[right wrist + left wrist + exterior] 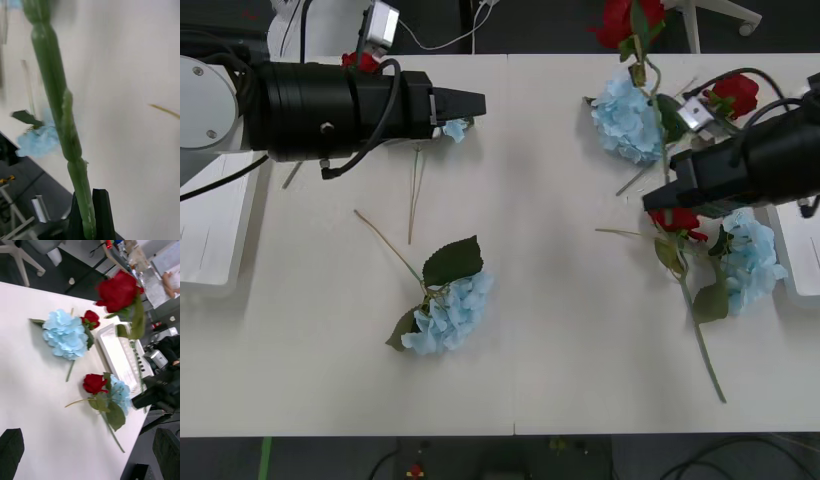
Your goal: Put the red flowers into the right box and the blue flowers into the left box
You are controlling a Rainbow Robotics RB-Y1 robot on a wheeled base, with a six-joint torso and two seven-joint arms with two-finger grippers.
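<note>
the right hand [658, 196] is clenched on the green stem of a red rose [627, 18], which it carries upright in the air at about two o'clock in the front view, bloom high and stem running down to the black fingers [102, 213]. so the step in hand looks like the carry of a red flower to the right box [802, 250], whose white rim peeks out at three o'clock under that arm. the next move would call for a swing outward over the tray and a low release, so the long stem lies inside.

the left hand [468, 103] hovers at eleven o'clock with fingers spread and nothing in them, just by a small blue bit. the left box [210, 235] sits at nine o'clock.

on the surface [560, 330], a blue hydrangea [448, 314] lies alone at six o'clock; another [627, 120] at one o'clock. a red rose [677, 220] and a hydrangea [752, 258] lie tangled beneath the right arm, likely to be brushed.
</note>
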